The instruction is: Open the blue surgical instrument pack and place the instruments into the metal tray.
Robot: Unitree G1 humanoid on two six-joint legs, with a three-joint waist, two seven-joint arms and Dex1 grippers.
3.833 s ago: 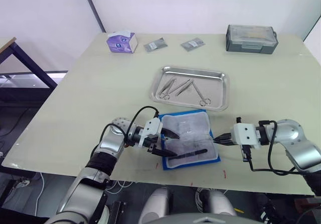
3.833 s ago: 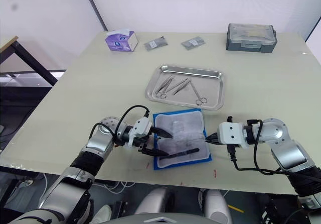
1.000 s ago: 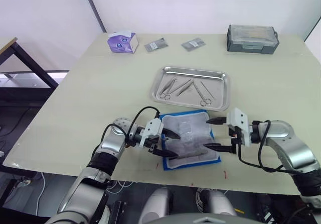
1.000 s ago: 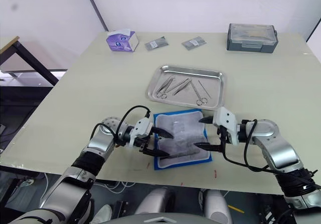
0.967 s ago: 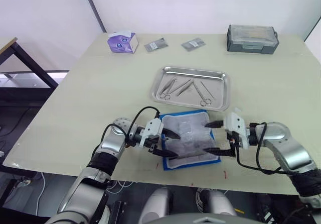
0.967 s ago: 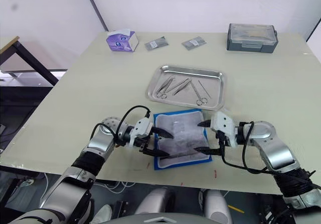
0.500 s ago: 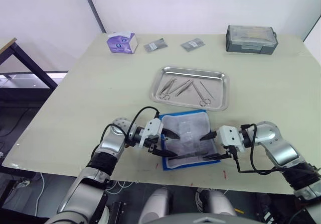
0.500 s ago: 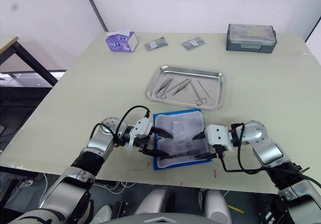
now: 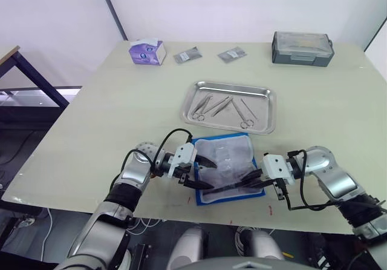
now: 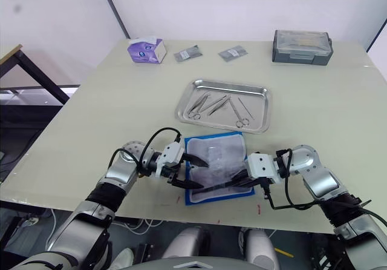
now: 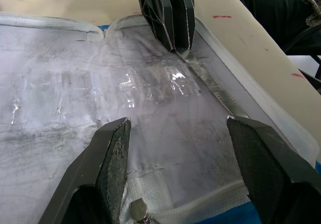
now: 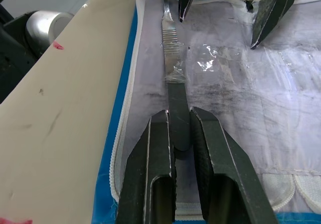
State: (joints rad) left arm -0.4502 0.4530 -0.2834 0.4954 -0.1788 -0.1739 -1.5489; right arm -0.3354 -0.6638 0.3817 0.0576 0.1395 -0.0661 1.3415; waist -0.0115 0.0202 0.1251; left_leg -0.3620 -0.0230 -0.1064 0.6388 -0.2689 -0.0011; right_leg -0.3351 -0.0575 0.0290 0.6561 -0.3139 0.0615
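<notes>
The blue surgical instrument pack (image 9: 227, 164) lies open near the table's front edge, its clear pocket lining facing up. One slim metal instrument (image 12: 173, 68) lies along its near border under a strip of plastic. My right gripper (image 12: 179, 112) is shut on that instrument's end, at the pack's near right corner (image 9: 251, 180). My left gripper (image 9: 202, 173) stands open over the pack's left edge, its fingers (image 11: 113, 158) spread wide on the lining. Behind the pack sits the metal tray (image 9: 263, 109) with several instruments (image 9: 221, 105) in it.
Along the far edge stand a purple tissue box (image 9: 147, 51), two grey foil packets (image 9: 186, 55) (image 9: 232, 54) and a grey lidded box (image 9: 302, 47). The table's front edge runs just below the pack. Bare tabletop lies left and right of the tray.
My right gripper came in from the right, opened over the pack's right edge, then lowered and shut on the instrument at the near border. The left gripper has stayed put.
</notes>
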